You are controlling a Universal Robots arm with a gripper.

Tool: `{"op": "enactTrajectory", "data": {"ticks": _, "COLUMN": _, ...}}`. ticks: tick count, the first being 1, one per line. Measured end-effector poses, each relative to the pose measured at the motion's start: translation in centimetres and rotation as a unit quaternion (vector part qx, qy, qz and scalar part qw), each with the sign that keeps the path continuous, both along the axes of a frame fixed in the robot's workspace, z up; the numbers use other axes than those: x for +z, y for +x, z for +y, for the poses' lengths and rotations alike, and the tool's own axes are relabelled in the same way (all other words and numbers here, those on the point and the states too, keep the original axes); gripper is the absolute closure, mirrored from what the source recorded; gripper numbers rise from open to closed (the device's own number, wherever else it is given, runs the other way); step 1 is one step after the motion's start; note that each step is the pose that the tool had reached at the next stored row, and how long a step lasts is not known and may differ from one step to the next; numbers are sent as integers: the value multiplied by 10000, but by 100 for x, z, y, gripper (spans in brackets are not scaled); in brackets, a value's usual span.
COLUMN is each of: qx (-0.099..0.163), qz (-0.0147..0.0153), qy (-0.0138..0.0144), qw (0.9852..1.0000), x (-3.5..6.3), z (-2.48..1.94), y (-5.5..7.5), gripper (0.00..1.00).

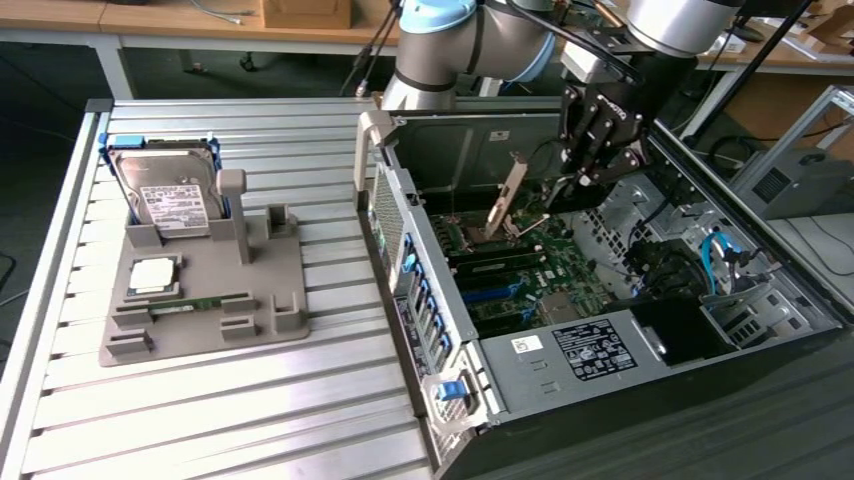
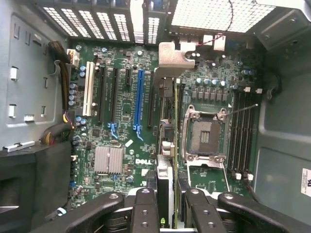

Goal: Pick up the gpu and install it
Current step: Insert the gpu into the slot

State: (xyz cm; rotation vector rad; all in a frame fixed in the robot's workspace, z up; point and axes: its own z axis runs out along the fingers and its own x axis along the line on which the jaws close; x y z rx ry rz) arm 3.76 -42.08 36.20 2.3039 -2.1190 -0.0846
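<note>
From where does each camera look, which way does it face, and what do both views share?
Exterior view: raised, off the arm, looking down on the open computer case; shows the arm and end effector.
Wrist view: on the wrist, looking past the fingers into the case at the motherboard.
Shared: the gpu, held in the end effector, and the motherboard.

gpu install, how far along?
Done: the gpu is picked up and off the grey fixture, where the hard drive stands.
In hand: the gripper is shut on the card, edge-on inside the open case, over the motherboard beside the CPU socket.
Left: seating. The long blue slot is empty, and I can't tell whether the card's lower edge is in any slot.
</note>
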Motion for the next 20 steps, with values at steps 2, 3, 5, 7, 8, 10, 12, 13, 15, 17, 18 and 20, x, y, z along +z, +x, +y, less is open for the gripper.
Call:
{"op": "enactTrajectory", "data": {"ticks": 2, "qx": 0, "qz": 0, "qy": -1, "qw": 10000, "x": -1, "z": -14, "y": -2, "gripper": 73}}
{"op": "enactTrajectory", "data": {"ticks": 3, "qx": 0, "qz": 0, "qy": 0, "qw": 10000, "x": -1, "z": -18, "y": -5, "gripper": 73}}
{"op": "enactTrajectory", "data": {"ticks": 5, "qx": 0, "qz": 0, "qy": 0, "qw": 10000, "x": -3, "z": -33, "y": -18, "gripper": 73}}
{"op": "enactTrajectory", "data": {"ticks": 7, "qx": 0, "qz": 0, "qy": 0, "qw": 10000, "x": -5, "z": -39, "y": -25, "gripper": 73}}
{"op": "enactTrajectory", "data": {"ticks": 8, "qx": 1, "qz": 0, "qy": 0, "qw": 10000, "x": -5, "z": -45, "y": -28, "gripper": 73}}
{"op": "enactTrajectory", "data": {"ticks": 10, "qx": 0, "qz": 0, "qy": 0, "qw": 10000, "x": -6, "z": -52, "y": -33, "gripper": 73}}
{"op": "enactTrajectory", "data": {"ticks": 12, "qx": 0, "qz": 0, "qy": -1, "qw": 10000, "x": -7, "z": -62, "y": -36, "gripper": 73}}
{"op": "enactTrajectory", "data": {"ticks": 13, "qx": 0, "qz": 0, "qy": -1, "qw": 10000, "x": -7, "z": -65, "y": -36, "gripper": 73}}
{"op": "enactTrajectory", "data": {"ticks": 15, "qx": -1, "qz": 0, "qy": -1, "qw": 10000, "x": -7, "z": -69, "y": -37, "gripper": 73}}
{"op": "enactTrajectory", "data": {"ticks": 17, "qx": 0, "qz": 0, "qy": -1, "qw": 10000, "x": -8, "z": -72, "y": -36, "gripper": 73}}
{"op": "enactTrajectory", "data": {"ticks": 18, "qx": 0, "qz": 0, "qy": 0, "qw": 10000, "x": -8, "z": -73, "y": -37, "gripper": 73}}
{"op": "enactTrajectory", "data": {"ticks": 20, "qx": 0, "qz": 0, "qy": -1, "qw": 10000, "x": -9, "z": -77, "y": -37, "gripper": 73}}
